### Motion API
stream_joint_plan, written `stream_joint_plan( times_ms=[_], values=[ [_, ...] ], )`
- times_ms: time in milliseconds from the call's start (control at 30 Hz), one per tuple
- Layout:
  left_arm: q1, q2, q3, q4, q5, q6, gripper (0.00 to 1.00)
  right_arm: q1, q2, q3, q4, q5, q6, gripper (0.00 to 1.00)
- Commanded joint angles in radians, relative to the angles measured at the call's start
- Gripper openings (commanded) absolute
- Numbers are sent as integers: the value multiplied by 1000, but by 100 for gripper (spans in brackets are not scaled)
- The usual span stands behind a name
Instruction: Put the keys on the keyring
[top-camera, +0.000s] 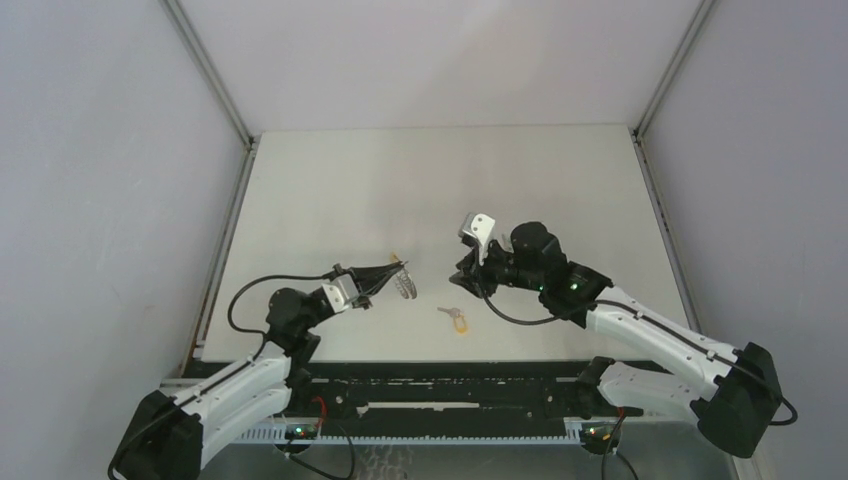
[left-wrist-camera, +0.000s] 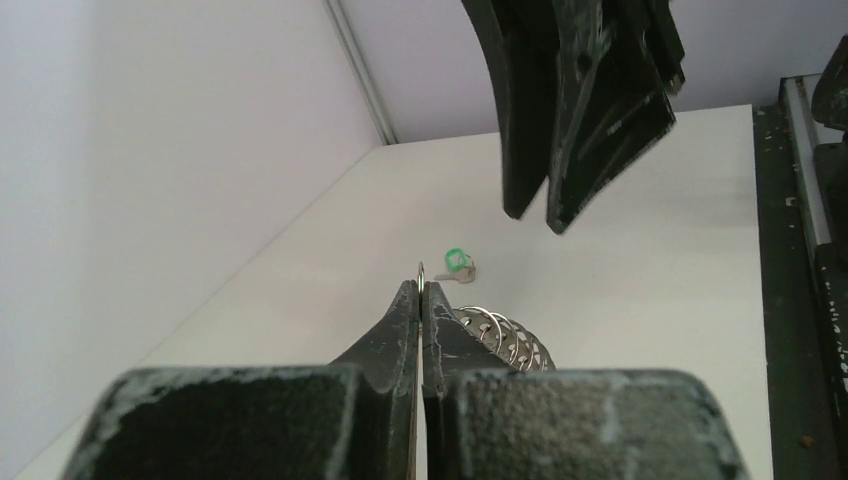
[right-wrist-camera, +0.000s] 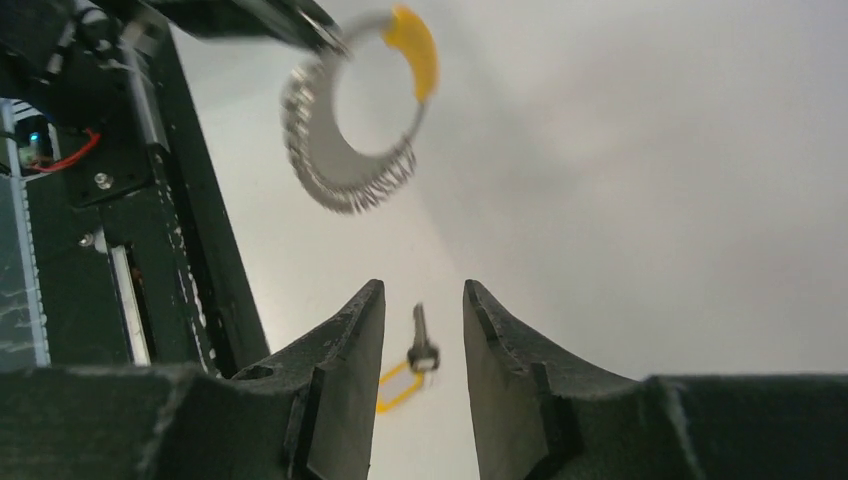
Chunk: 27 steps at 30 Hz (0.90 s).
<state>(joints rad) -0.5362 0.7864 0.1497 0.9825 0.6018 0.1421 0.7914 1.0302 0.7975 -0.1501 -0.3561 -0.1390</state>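
Observation:
My left gripper (top-camera: 393, 270) (left-wrist-camera: 421, 292) is shut on the thin wire of the keyring (top-camera: 404, 284) (left-wrist-camera: 505, 340) and holds it above the table. In the right wrist view the keyring (right-wrist-camera: 345, 185) hangs ahead, grey with a yellow-orange section. My right gripper (top-camera: 463, 279) (right-wrist-camera: 423, 295) stands open to the right of the ring, with nothing between its fingers. The orange-tagged key (top-camera: 456, 318) (right-wrist-camera: 420, 340) lies below it, blurred in the right wrist view and apart from both fingers. The green-headed key (left-wrist-camera: 456, 263) rests on the table beyond my left fingertips.
The white table (top-camera: 450, 180) is walled by pale panels at the left, right and back. A black rail (top-camera: 440, 385) with cables runs along the near edge between the arm bases.

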Motion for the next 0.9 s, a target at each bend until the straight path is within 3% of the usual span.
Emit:
stream_joint_plan(
  times_ms=[0, 400, 867],
  values=[
    [5, -35, -28, 24, -41, -4, 0, -16, -5, -77, -74, 109, 192, 35],
    [5, -40, -21, 9, -28, 12, 0, -127, 270, -125, -55, -62, 387, 34],
    [5, -14, -13, 19, -12, 13, 0, -239, 512, -119, 76, -291, 469, 28]
  ],
)
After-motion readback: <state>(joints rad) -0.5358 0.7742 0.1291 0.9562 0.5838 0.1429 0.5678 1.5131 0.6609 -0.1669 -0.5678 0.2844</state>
